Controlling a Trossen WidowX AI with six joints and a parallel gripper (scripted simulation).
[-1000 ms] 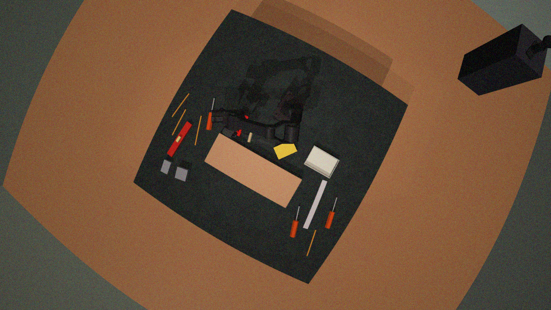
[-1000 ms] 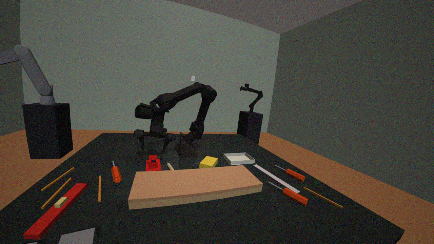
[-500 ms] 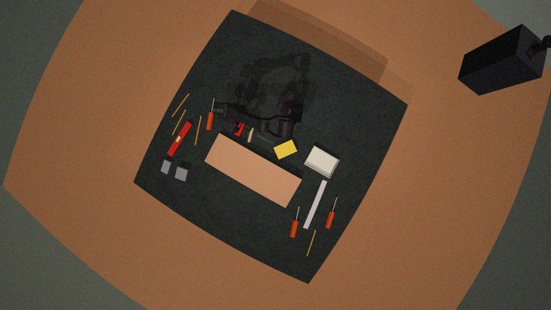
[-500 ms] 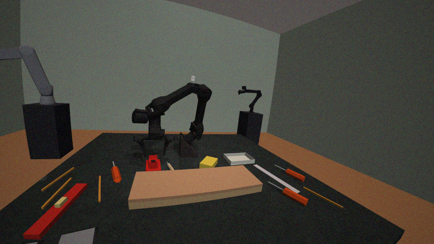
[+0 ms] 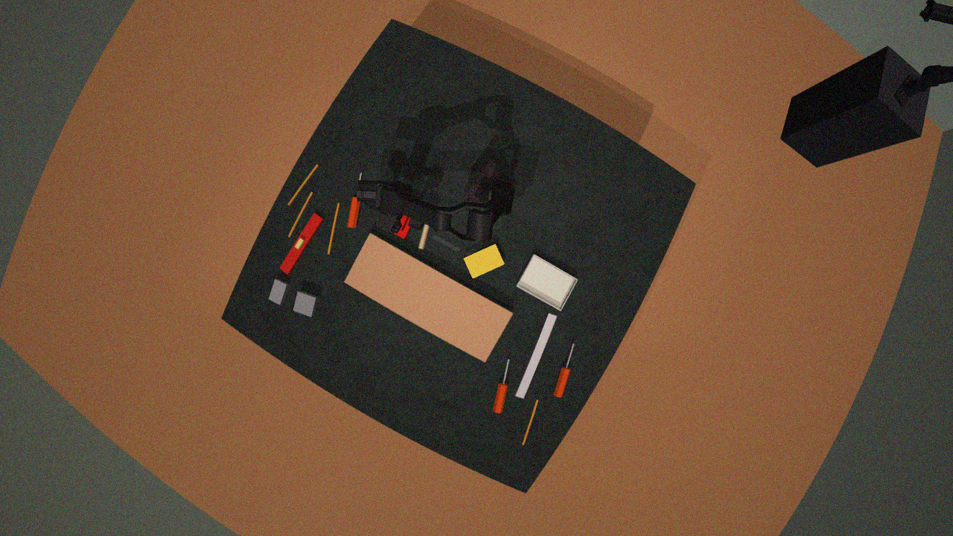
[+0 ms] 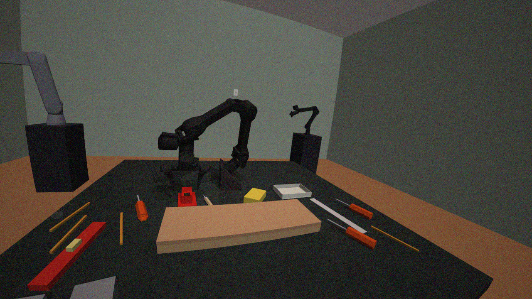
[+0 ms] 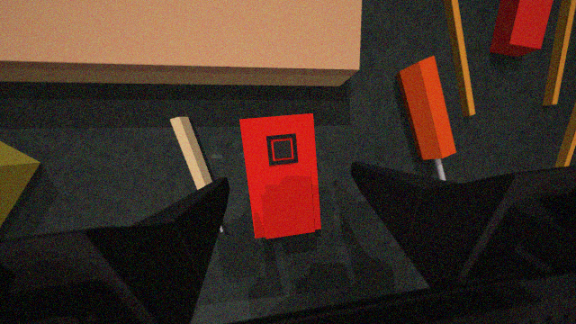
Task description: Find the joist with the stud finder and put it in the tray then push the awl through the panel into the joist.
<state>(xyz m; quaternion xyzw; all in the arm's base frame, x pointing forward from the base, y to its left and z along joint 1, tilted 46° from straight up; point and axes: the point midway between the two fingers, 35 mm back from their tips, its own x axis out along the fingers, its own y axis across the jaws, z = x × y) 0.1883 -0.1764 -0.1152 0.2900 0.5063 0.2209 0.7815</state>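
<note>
Your gripper (image 5: 404, 217) (image 6: 184, 189) (image 7: 291, 175) is released, its fingers wide apart and holding nothing, with the red stud finder (image 5: 403, 229) (image 6: 186, 200) (image 7: 288, 198) on the mat below, so you seem to be only lining up the first grasp. Beside it you have the awl (image 5: 424, 236) (image 6: 208, 201) (image 7: 193, 150) lying unused, then the floor panel (image 5: 428, 298) (image 6: 237, 223) (image 7: 180, 33), showing no hole. Scanning, setting the finder in the white tray (image 5: 546, 278) (image 6: 292, 191) farther off, and making your single awl push all appear left to do.
</note>
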